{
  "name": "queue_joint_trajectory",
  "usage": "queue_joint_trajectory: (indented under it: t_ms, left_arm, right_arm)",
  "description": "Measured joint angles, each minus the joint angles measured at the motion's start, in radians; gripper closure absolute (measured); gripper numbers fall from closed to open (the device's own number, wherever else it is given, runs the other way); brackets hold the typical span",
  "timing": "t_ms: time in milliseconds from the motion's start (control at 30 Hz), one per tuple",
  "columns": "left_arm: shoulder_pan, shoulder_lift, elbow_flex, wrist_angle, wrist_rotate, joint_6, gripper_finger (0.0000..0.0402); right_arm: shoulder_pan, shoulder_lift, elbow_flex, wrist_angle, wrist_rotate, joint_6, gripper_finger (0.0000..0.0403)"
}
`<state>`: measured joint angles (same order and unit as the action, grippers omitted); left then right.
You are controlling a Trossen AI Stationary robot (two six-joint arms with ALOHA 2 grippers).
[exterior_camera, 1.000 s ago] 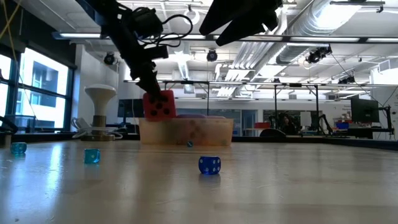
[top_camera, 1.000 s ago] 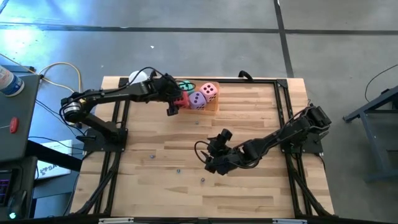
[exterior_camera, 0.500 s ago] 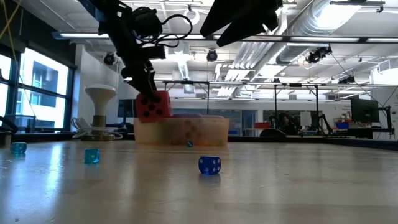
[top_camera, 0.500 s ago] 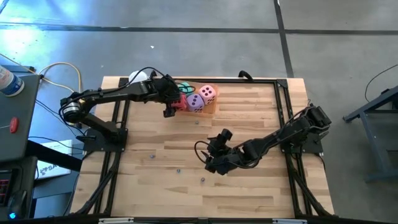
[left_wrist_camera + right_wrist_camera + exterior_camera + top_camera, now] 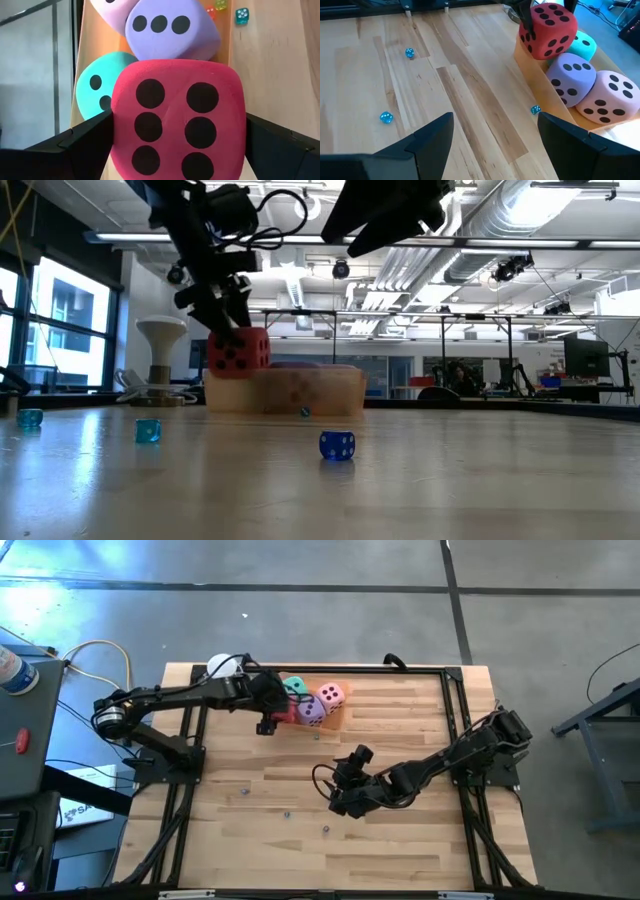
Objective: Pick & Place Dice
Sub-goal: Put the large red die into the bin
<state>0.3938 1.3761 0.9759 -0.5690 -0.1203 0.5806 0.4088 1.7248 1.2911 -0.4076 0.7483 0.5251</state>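
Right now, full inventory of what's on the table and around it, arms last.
red die: 1, red with dark pips, held over the near end of the tray by the left gripper
teal die: 1, teal, in the tray behind the red one
purple die: 1, purple, in the tray
pink die: 1, pink, in the tray beside the purple one
tray: 1, tan, far side of the table
small blue dice: several, translucent blue, scattered on the tabletop
white round object: 1, far edge, behind the left arm
table: 1, light wood
left gripper: jaws wide, closed on the red die
right gripper: open, hovering mid-table, holding nothing
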Motion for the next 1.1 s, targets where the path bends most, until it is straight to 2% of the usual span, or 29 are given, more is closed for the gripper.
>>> queue_joint_trajectory:
  t_ms: [167, 433, 767, 1000, 1100]
  left_arm:
    - [0.04, 0.002, 0.001, -0.01, 0.13, -0.003, 0.0029]
    - [0.099, 0.013, 0.001, -0.011, 0.247, -0.035, 0.0029]
    - [0.108, 0.041, 0.001, 0.031, 0.238, -0.094, 0.0029]
    - [0.104, 0.054, 0.001, 0.071, 0.231, -0.011, 0.0029]
    - [0.104, 0.057, 0.001, 0.096, 0.228, -0.045, 0.0029]
  right_arm:
    - [-0.005, 0.0, 0.0, 0.0, 0.0, 0.0, 0.0121]
    - [-0.008, 0.0, 0.0, 0.0, 0.0, 0.0, 0.0121]
    - [-0.008, 0.0, 0.0, 0.0, 0.0, 0.003, 0.0121]
    - [-0.008, 0.0, 0.0, 0.0, -0.001, 0.004, 0.0121]
    - [-0.008, 0.0, 0.0, 0.0, -0.001, 0.004, 0.0121]
